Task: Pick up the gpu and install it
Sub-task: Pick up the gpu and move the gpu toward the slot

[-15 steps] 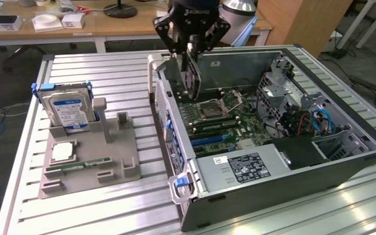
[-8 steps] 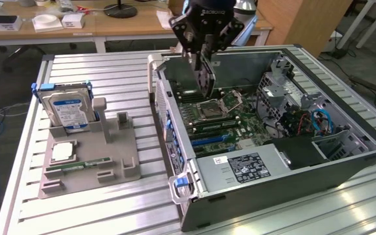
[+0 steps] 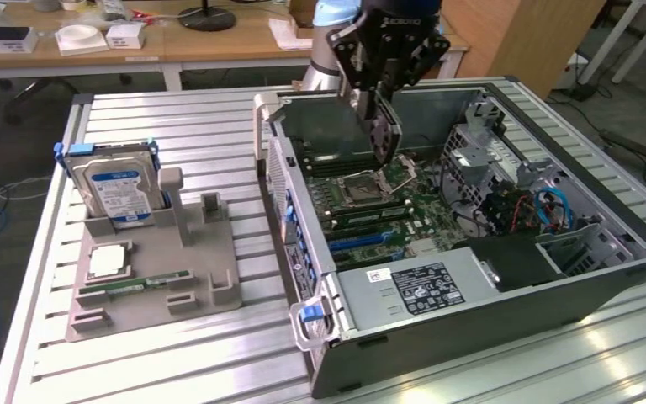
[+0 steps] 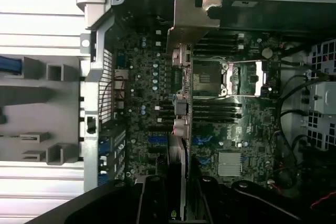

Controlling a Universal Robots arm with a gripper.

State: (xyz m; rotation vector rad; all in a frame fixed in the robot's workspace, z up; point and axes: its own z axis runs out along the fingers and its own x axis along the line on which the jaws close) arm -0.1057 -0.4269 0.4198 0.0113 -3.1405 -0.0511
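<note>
My gripper is shut on the gpu, a thin dark card hanging on edge from the fingers. The card is above the open computer case, over the motherboard near the CPU socket, and its lower end appears clear of the board. In the wrist view the gpu runs edge-on out from between the fingers, with its metal bracket at the far end near the case wall. Blue slots lie on the board beside the card.
A grey parts holder stands at the exterior view's left with a hard drive, a memory stick and a CPU chip. Inside the case are a power supply, drive cages and loose cables.
</note>
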